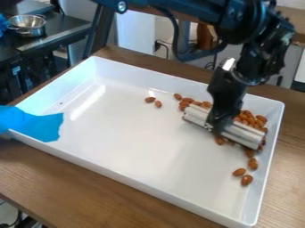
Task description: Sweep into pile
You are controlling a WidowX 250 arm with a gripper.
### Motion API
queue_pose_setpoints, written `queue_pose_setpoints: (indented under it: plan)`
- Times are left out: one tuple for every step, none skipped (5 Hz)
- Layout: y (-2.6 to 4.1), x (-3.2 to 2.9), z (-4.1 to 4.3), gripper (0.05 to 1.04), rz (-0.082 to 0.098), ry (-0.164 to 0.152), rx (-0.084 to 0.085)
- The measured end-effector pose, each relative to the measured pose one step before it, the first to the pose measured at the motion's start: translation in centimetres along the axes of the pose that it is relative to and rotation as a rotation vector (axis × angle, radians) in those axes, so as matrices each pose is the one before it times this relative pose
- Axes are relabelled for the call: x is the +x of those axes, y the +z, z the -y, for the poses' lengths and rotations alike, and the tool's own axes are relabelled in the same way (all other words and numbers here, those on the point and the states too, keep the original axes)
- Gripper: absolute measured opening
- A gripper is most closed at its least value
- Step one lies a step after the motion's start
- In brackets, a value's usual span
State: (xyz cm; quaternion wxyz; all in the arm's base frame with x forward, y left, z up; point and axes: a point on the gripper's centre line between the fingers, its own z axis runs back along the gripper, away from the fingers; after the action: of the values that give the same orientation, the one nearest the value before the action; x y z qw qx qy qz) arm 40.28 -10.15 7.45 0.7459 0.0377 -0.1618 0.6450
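Partly, the bar (241, 132) hides almonds (220, 140).

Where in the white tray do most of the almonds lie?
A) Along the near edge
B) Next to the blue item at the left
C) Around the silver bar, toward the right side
C: most of the almonds cluster around the silver bar toward the right side of the white tray.
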Motion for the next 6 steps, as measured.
queue_pose_setpoints:
  plan:
    - [0.959,0.467,0.205,0.377,-0.0139,-0.0878,0.0217]
    - [3.41,3.587,-0.474,0.377,-0.036,-0.0743,-0.0356]
    - [2.406,3.996,-1.857,0.377,-0.0652,-0.1191,-0.0037]
    - [1.594,3.524,-2.418,0.377,-0.005,-0.1438,-0.0222]
    - [-0.741,1.764,-1.95,0.377,0.0456,-0.1798,0.0699]
    - [-1.866,1.234,-1.64,0.377,0.0822,-0.1268,0.0702]
